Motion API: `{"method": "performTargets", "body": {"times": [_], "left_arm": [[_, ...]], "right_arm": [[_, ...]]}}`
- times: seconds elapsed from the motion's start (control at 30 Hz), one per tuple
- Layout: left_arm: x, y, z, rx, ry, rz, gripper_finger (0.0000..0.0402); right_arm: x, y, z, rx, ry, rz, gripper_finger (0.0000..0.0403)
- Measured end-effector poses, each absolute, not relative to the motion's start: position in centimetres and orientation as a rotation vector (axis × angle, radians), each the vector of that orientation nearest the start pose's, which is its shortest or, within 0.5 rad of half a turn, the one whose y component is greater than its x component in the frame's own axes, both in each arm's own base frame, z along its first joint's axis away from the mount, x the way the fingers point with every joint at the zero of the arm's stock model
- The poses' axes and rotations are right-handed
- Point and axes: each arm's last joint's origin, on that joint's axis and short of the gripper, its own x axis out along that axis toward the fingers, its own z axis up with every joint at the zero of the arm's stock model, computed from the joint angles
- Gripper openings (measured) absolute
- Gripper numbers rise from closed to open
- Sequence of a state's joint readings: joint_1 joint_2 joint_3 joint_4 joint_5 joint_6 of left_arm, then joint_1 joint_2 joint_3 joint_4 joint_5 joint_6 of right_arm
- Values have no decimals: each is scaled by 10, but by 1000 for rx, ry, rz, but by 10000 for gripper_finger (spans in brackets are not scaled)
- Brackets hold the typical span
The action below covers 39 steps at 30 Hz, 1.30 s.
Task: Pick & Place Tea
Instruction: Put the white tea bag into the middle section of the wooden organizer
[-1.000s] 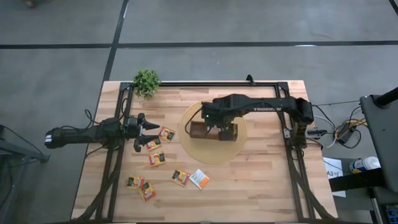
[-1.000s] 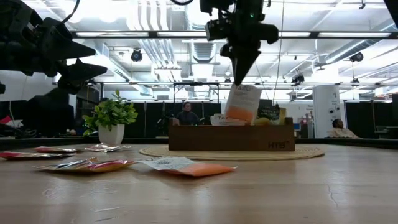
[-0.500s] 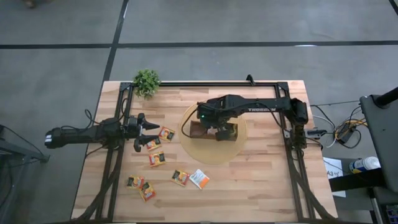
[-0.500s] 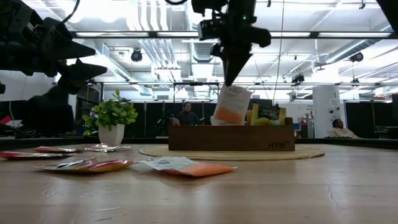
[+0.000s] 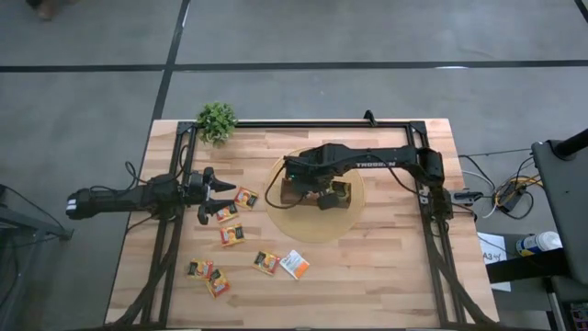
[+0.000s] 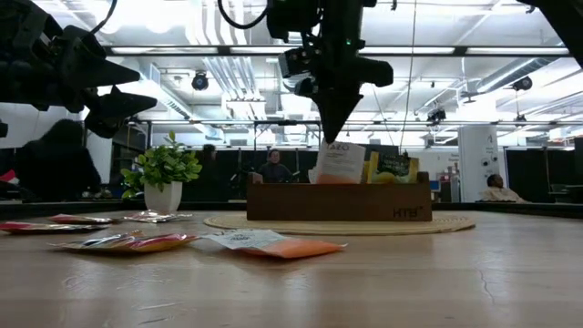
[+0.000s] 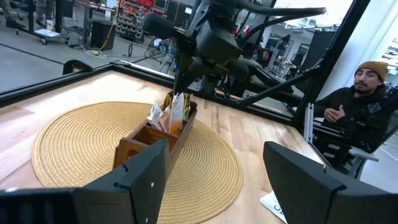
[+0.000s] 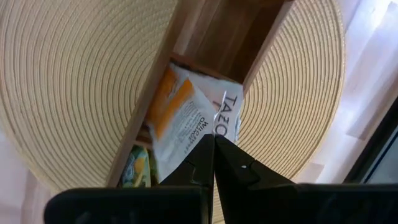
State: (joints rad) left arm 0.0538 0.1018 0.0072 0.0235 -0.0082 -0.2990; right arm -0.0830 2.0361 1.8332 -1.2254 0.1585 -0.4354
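A long dark-brown wooden box (image 5: pixel 317 194) (image 6: pixel 337 201) lies on a round woven mat (image 5: pixel 312 228). My right gripper (image 6: pixel 332 137) (image 8: pixel 214 138) points down over the box, shut on a white-orange tea sachet (image 6: pixel 340 163) (image 8: pixel 186 118) (image 7: pixel 177 113). Other sachets stand in the box beside it (image 6: pixel 387 168). Several loose tea sachets (image 5: pixel 231 233) (image 5: pixel 294 264) lie flat on the table at the near left. My left gripper (image 5: pixel 216 196) (image 7: pixel 217 180) waits open and level at the table's left side. My right gripper pinches the sachet's top edge (image 8: pixel 225 117), near one corner (image 6: pixel 330 144), between its two fingertips. The fingers come from above, pointing down. The sachet hangs nearly upright below them, its lower part down inside the box behind the box's wall.
A small potted plant (image 5: pixel 217 121) (image 6: pixel 164 178) stands at the table's far left corner. A dark metal frame (image 5: pixel 432 198) runs along the table's sides and far edge. A person (image 7: pixel 364 109) sits beyond the table; others show far off in the low view.
My right gripper has sunk toward the box and shifted a little toward the table's left, rolling at the wrist, still shut. The white-orange sachet, which hung above the box with its orange lower end showing, now has that end down inside the box.
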Motion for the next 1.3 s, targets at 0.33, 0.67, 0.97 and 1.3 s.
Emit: {"method": "performTargets", "body": {"times": [0.33,0.67,0.97,1.3], "left_arm": [[103,6,160,-301,61,72,257],[103,6,160,-300,61,72,257],[103,6,160,-300,61,72,257],[103,6,160,-301,61,72,257]], "right_arm": [[413,-37,238,-422,1469,183,8],[429,-37,211,-400,1511,218,8],[429,-45,213,-300,1522,118,8],[435,-55,238,-263,1442,79,69]]}}
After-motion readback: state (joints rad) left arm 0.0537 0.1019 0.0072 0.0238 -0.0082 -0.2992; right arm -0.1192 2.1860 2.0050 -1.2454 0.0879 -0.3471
